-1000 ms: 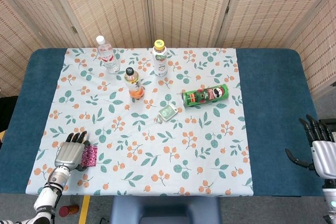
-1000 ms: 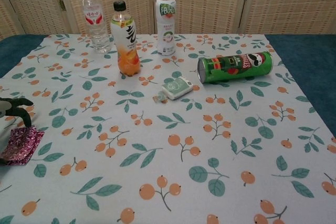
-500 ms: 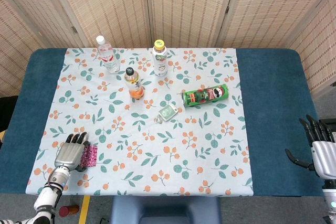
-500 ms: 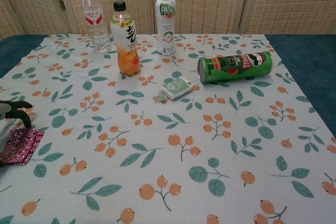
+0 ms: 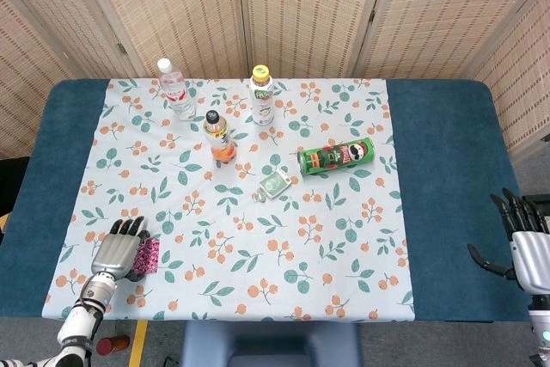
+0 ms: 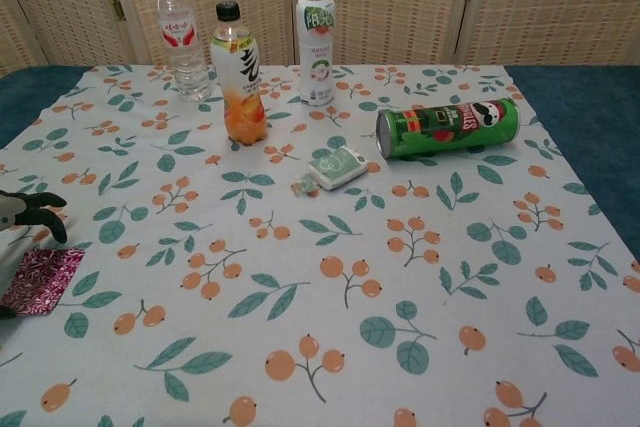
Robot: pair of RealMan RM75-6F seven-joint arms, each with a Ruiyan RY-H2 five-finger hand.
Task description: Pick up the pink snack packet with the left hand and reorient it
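Observation:
The pink snack packet [image 5: 149, 255] lies flat on the floral cloth near the table's front left corner; in the chest view the packet [image 6: 42, 279] shows at the far left edge. My left hand [image 5: 116, 250] sits just left of it, fingers apart. In the chest view the dark fingertips [image 6: 38, 209] hover above the packet's far end without touching it. My right hand [image 5: 526, 251] hangs off the table's right edge with fingers spread and nothing in it.
A green crisp can [image 5: 337, 157] lies on its side right of centre. An orange drink bottle [image 5: 220, 137], a white bottle with a yellow cap [image 5: 262, 96] and a clear water bottle [image 5: 174, 88] stand at the back. A small green pack [image 5: 275, 184] lies mid-table.
The left hand's fingers have opened slightly beside the pink packet; the packet stays flat on the cloth. The right hand has not moved.

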